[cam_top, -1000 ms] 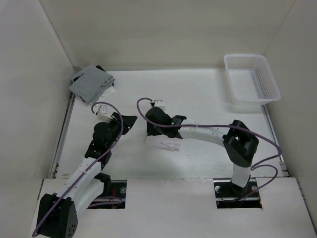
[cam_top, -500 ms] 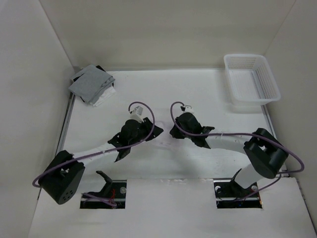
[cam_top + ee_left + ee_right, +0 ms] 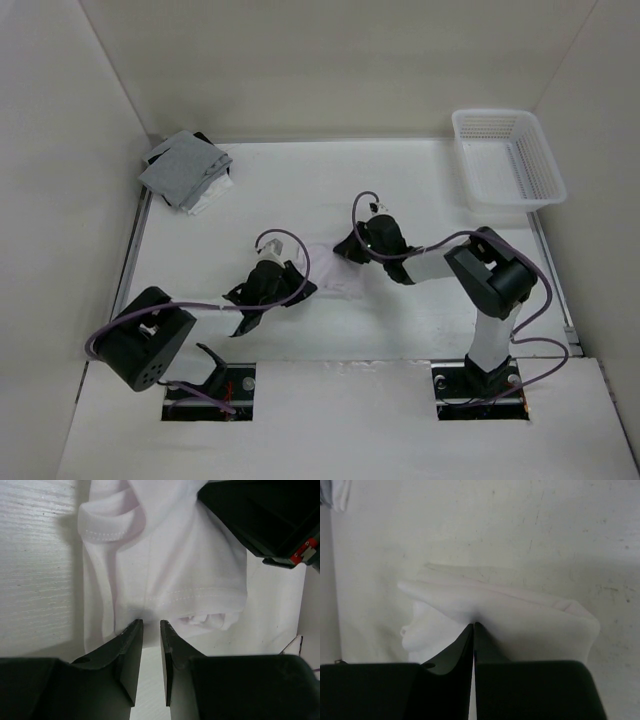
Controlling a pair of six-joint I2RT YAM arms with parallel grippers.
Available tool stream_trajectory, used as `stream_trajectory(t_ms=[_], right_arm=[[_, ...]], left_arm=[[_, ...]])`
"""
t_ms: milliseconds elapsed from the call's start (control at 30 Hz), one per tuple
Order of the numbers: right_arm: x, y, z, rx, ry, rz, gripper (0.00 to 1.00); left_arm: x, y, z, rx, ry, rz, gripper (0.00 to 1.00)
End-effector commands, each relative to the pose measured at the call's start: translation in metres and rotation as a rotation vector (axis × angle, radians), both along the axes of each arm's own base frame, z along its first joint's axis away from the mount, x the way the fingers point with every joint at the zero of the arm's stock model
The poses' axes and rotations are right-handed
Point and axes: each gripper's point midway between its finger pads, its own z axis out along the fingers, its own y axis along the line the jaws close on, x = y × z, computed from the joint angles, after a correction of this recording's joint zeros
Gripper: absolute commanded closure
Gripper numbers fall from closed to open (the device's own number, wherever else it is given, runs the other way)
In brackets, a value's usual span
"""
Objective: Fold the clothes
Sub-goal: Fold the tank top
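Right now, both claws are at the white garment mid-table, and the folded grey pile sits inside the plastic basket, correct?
Not quite. The folded grey pile lies in the far left corner of the table, not inside the plastic basket, which stands far right; the top view shows it. The left gripper and right gripper are indeed at the white garment.

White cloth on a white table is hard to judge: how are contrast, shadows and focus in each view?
Top external: sharp, even light, but the garment nearly vanishes against the table. Left wrist: crisp, hem stitching readable, soft shadow beside it. Right wrist: dimmer, grainy, folds low in contrast.
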Motion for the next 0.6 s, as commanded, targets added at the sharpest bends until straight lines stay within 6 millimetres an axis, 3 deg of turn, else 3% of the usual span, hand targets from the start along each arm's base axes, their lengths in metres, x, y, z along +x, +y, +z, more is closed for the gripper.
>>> stream_trajectory(t_ms=[0, 100, 200, 400, 567], right_arm=[[0.021, 0.010, 0.029, 0.167, -0.067, -0.017, 0.94], [0.026, 0.009, 0.039, 0.231, -0.069, -0.016, 0.93], [0.022, 0.007, 0.057, 0.276, -0.089, 0.007, 0.90], [0.013, -0.017, 0.112, 0.325, -0.190, -0.005, 0.81], [-0.012, -0.046, 0.156, 0.307, -0.325, -0.022, 0.67]], left_arm=[[-0.003, 0.003, 0.004, -0.023, -0.021, 0.013, 0.80], [-0.005, 0.002, 0.018, -0.059, -0.057, 0.009, 0.79], [-0.002, 0.003, 0.048, -0.102, -0.127, 0.015, 0.75], [0.017, 0.020, 0.107, -0.045, -0.305, 0.072, 0.68], [0.045, 0.054, 0.114, 0.110, -0.316, 0.182, 0.61]])
